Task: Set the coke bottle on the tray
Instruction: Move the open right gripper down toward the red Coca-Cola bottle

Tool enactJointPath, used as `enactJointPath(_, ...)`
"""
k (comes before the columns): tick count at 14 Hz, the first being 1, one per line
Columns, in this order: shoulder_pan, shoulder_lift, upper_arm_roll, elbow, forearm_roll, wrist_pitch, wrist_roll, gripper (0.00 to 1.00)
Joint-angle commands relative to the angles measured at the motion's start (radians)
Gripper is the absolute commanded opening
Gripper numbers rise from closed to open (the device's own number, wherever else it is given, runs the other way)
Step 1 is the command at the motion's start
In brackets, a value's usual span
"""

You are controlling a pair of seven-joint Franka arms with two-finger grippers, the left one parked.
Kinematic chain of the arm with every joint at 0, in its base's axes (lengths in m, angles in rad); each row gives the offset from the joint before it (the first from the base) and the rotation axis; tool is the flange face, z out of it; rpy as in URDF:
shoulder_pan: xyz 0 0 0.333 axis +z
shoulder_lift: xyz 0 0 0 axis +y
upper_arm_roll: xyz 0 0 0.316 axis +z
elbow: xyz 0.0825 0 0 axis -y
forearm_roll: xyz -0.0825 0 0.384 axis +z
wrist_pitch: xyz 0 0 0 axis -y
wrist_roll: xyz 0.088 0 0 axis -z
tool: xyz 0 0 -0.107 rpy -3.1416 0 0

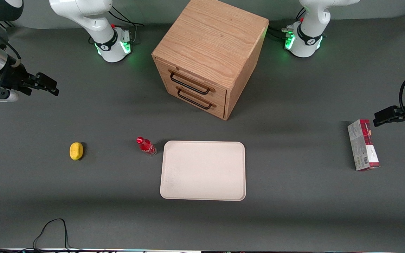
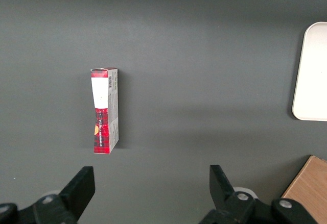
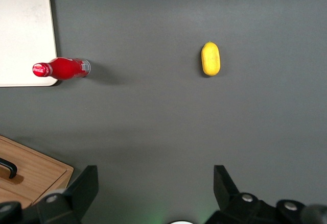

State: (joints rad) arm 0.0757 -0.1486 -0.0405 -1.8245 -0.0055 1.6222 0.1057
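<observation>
From the front, one coke bottle [image 1: 146, 146] stands on the worktop [image 1: 294, 211] just beside the single tray [image 1: 203, 170], well apart from the claw [image 1: 49, 86], which hangs above the working arm's end with fingers apart. One yellow lump [image 1: 76, 151], one drawer cabinet [image 1: 209, 56] and one carton box [image 1: 363, 144] also show.

The right wrist view shows the bottle [image 3: 61, 68] by the tray's [image 3: 23, 35] edge, away from the spread fingers [image 3: 84, 185].

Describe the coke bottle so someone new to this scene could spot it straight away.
Start at the wooden drawer cabinet, then come nearer the camera to the cream tray. The coke bottle stands on the table beside it, between the tray and a yellow lump. Its red cap and label set it apart. The gripper is open, high up.
</observation>
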Motion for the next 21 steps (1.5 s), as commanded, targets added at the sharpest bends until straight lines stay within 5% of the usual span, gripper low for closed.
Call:
enactJointPath(1,0.004,0.032,0.008,0.045,-0.005,-0.027,0.032,1.0)
enactJointPath(4,0.004,0.127,0.132,0.19,0.024,-0.048,0.054,1.0)
enactJointPath(9,0.004,0.271,0.355,0.341,0.024,-0.048,0.386,1.0)
enactJointPath(13,0.004,0.401,0.372,0.344,0.016,0.057,0.405,1.0)
enactJointPath(17,0.021,0.595,0.393,0.329,-0.12,0.284,0.428,1.0)
enactJointPath(21,0.029,0.623,0.393,0.168,-0.146,0.45,0.482,1.0)
